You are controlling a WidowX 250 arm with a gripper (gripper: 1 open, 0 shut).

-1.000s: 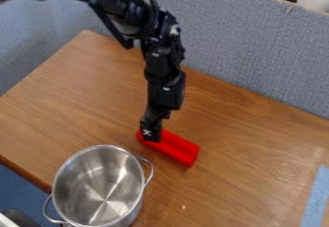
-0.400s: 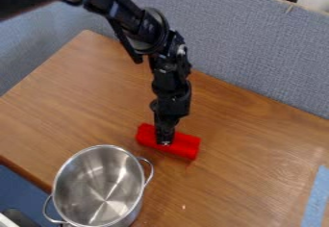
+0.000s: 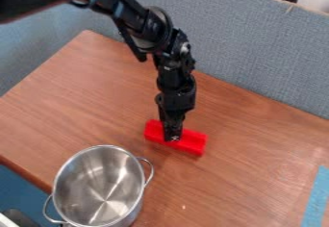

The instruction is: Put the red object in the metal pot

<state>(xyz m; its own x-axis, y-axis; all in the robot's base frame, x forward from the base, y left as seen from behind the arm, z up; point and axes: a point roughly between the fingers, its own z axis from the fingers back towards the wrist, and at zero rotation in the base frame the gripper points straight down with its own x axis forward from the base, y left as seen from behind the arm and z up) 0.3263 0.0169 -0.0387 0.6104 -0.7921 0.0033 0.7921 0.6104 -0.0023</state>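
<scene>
Centrally, the red object [image 3: 176, 138] appears as a small, bright red rectangular bar with a plain, matte surface and squared edges. It is held just above the brown wood-grain table [image 3: 77, 87], its long axis running from upper left to lower right, slightly slanted across the view. Directly above its middle the black gripper [image 3: 171, 131] points straight down, its tips set at the bar's top; the jaws clasp the bar. To the lower left, well apart from the bar, stands the metal pot [image 3: 100, 184]: round, shiny steel, with a reflective interior and a small loop handle at its side. Behind the table rises a grey fabric partition [image 3: 244, 48] of woven texture.
</scene>
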